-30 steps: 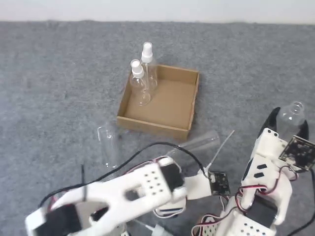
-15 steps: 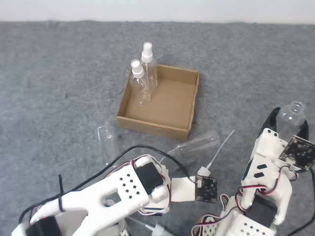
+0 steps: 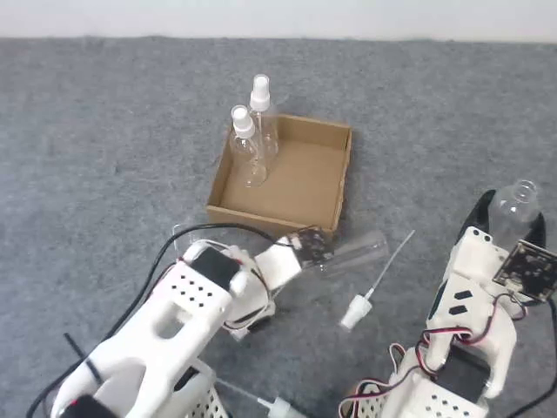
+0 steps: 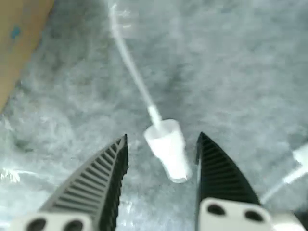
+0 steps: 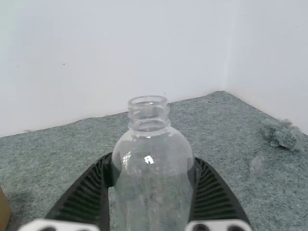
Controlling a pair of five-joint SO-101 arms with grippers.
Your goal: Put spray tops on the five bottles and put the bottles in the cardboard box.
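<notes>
Grey, carpet-like bench. Left tool (image 4: 162, 139) released: jaws spread, hanging over a loose white spray top (image 4: 168, 156) that lies on its side between them, dip tube pointing away. No contact visible on either jaw. From above, this same spray top (image 3: 355, 309) is hidden under the left arm.

Right tool (image 5: 152, 166) clenched on a clear bottle (image 5: 149, 139), held upright with the neck open and no top on it. From above, this bottle (image 3: 515, 202) sits off to the right, well apart from the box.

Progress (judged):
- 2 of 5 done: two capped bottles (image 3: 244, 144) (image 3: 261, 113) stand in the far left corner of the cardboard box (image 3: 345, 174)
- 1 bottle in hand, awaiting a top
- 2 uncapped bottles lie on the bench: one (image 3: 352, 252) just in front of the box's near wall, one (image 3: 190, 248) to the left, partly behind the left arm
- a second spray top (image 3: 278, 407) lies at the near edge; third top lies in front of the box, near its right corner
- left to do: three tops to fit, three bottles to box

Room:
- box floor free over the near and right part, so there is space for three more
- near box wall and the lying bottle crowd the left arm's wrist
- open bench to the left and beyond the box, up to the pale wall
- right tool is close to the right margin, with little slack on that side
</notes>
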